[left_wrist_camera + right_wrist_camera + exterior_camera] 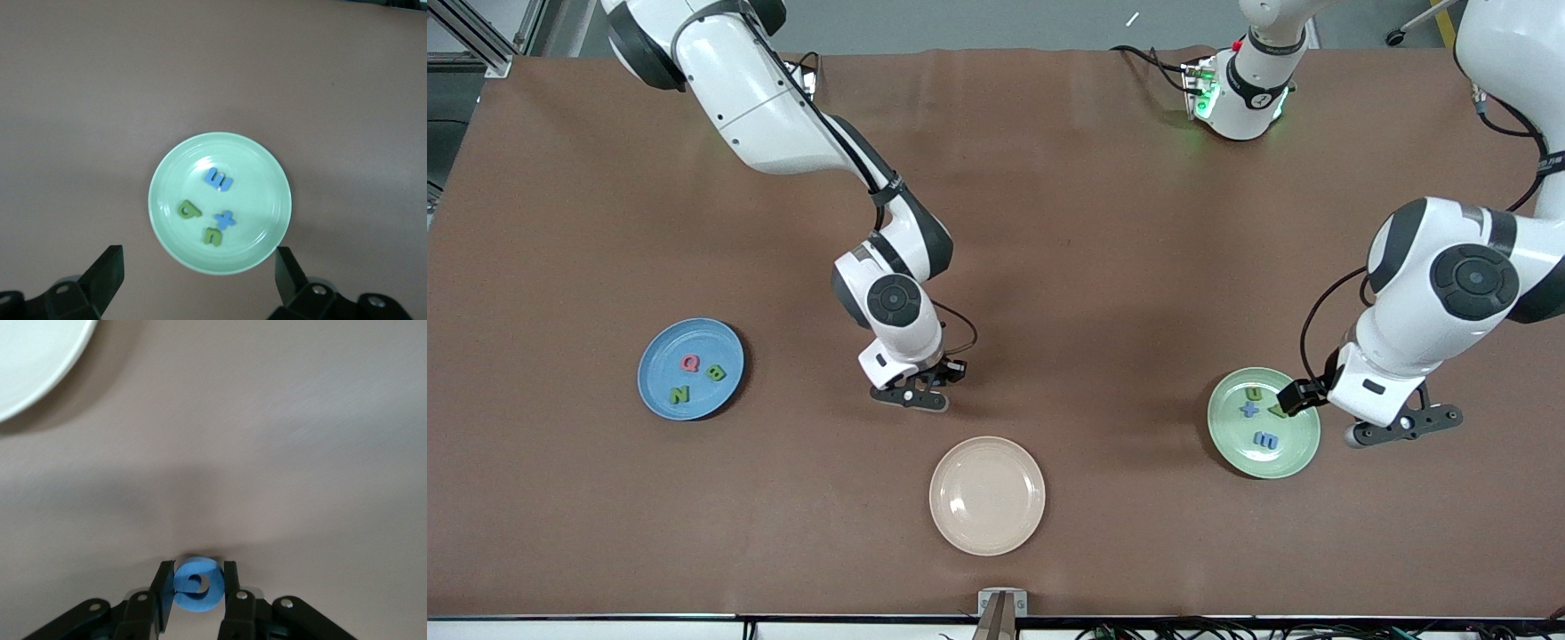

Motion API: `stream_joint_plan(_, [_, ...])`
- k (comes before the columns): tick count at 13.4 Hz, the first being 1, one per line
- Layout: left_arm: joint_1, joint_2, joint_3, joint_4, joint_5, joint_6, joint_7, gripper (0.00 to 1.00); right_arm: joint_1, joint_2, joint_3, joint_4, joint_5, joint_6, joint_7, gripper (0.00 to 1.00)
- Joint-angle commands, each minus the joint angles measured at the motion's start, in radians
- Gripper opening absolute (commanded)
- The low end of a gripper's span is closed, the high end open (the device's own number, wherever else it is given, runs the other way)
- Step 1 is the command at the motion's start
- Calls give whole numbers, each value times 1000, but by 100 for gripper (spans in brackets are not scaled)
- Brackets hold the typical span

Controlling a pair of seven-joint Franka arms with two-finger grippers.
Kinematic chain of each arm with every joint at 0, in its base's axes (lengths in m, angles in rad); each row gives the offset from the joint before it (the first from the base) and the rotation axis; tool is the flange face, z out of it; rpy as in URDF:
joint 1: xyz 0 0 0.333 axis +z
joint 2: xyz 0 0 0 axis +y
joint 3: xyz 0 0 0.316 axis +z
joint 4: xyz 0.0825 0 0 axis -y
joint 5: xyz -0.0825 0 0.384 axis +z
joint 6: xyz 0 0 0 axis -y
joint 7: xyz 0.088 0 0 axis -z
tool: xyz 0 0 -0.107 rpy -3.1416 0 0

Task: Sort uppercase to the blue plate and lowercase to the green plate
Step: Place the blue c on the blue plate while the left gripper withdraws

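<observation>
My right gripper [911, 397] is low over the bare table, farther from the front camera than the beige plate. In the right wrist view it [197, 577] is shut on the blue G [193, 593], which is hidden in the front view. The blue plate [660, 356] holds the pink-red Q [690, 363], green B [715, 372] and green N [680, 394]. The green plate [1294, 453] holds the green u [1253, 394], blue x [1249, 410] and blue m [1265, 439]; the green q-like letter [189, 211] shows in the left wrist view. My left gripper [1405, 425] is open and empty, up beside the green plate [253, 173].
An empty beige plate [987, 495] lies near the table's front edge, between the two coloured plates; its rim shows in the right wrist view [33, 360]. The left arm's wrist overhangs part of the green plate.
</observation>
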Motion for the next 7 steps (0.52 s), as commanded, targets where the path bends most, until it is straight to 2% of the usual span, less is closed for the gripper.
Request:
stream_joint_plan(1, [11, -36, -32, 75, -51, -147, 25, 100, -113, -19, 17, 89, 26, -157, -176, 1])
stream_joint_plan(4, [9, -39, -32, 157, -149, -232, 37, 100, -231, -62, 16, 88, 75, -228, -420, 1])
stream_joint_plan(7, [11, -42, -32, 205, -160, -305, 99, 100, -367, -86, 16, 80, 76, -317, -647, 2])
